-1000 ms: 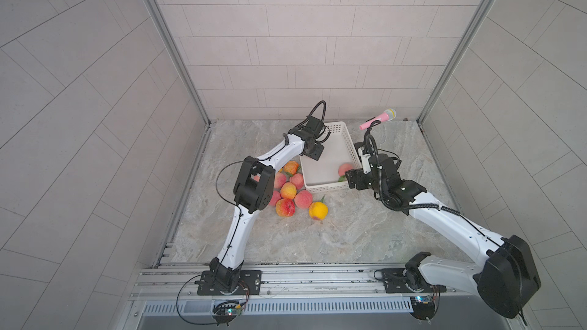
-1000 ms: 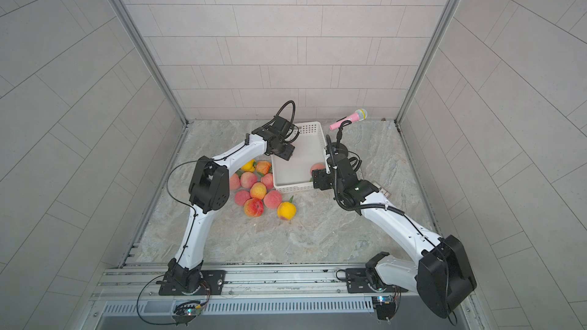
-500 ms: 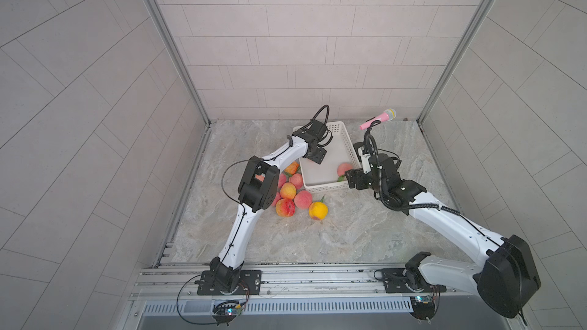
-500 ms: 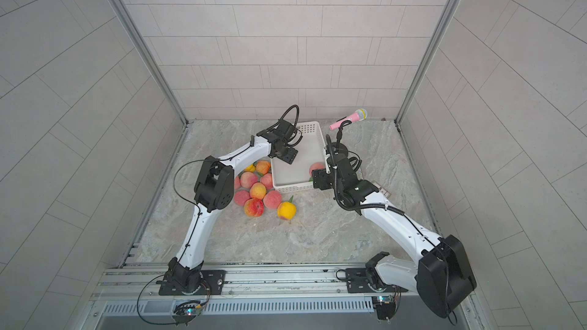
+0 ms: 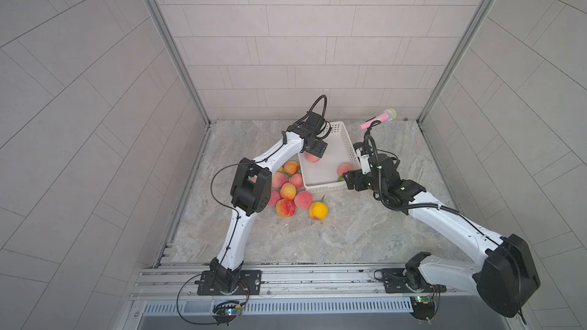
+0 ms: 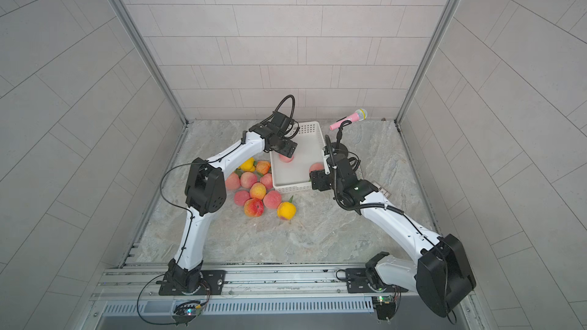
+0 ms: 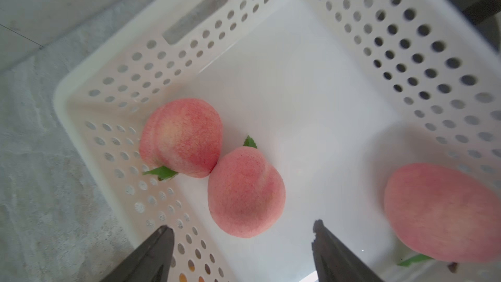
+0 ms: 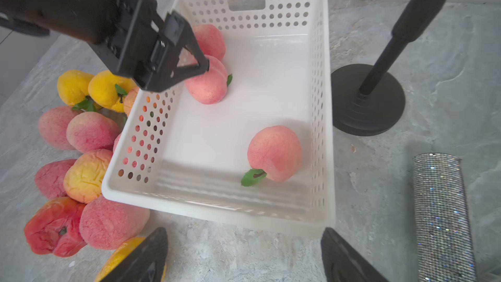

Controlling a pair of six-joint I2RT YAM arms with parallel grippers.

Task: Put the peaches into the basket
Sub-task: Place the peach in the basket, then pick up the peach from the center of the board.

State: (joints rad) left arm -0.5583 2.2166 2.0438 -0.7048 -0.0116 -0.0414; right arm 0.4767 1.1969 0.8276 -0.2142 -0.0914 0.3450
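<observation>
No readable text, label or number anywhere.

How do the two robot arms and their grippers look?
The left arm and right arm have white links, bulky black joints and thin black cables outside. The left gripper and right gripper are black, with pointed fingers.

Enclosure: pale grey tiled walls [image 5: 301, 42] on three sides, aluminium corner posts [image 5: 170, 42] at the table's far corners. Table [image 5: 349, 233] top is grey marble-look stone. Slotted aluminium rail [image 5: 317, 277] along near edge. Light even, shadows soft.
</observation>
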